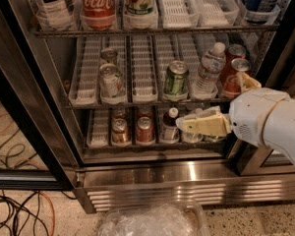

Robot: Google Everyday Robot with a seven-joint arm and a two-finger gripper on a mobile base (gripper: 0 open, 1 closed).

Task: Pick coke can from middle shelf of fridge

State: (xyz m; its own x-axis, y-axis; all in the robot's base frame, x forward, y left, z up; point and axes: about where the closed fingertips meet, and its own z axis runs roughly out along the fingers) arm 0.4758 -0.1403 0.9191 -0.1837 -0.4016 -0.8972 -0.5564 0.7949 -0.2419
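I see the coke can (231, 84), red with a silver top, standing upright at the right end of the fridge's (187, 173) middle shelf (143, 73), in the front of its lane. My gripper (211, 101) hovers just beside it, fingers spread apart.

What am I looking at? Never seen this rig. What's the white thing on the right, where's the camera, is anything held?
There is one camera view, looking into a drinks fridge; where the camera is mounted cannot be told. The white shape at right is the robot's arm. Its gripper is in front of the right end of the middle shelf, jaws apart, holding nothing. That shelf carries silver cans, a green can, a water bottle and, far right, the coke can, beside the upper jaw.
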